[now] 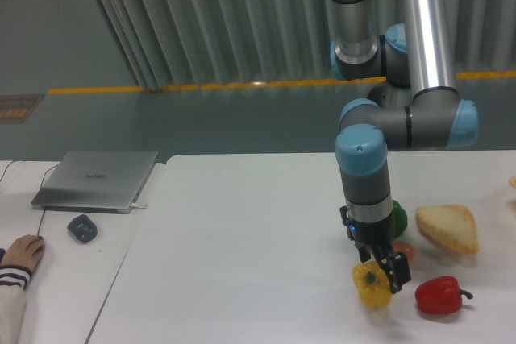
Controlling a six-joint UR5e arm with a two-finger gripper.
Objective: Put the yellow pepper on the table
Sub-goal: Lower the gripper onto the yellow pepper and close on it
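The yellow pepper is small and glossy and sits below the fingers of my gripper, near the front right of the white table. The gripper points down and is open above the pepper. I cannot tell whether the pepper rests on the table or hangs just above it. The dark right finger shows beside the pepper; the other finger is partly hidden.
A red pepper lies just right of the yellow one. A green pepper is partly hidden behind the wrist, with a small orange-red item and a bread slice nearby. On the left desk are a laptop, a mouse and a person's hand.
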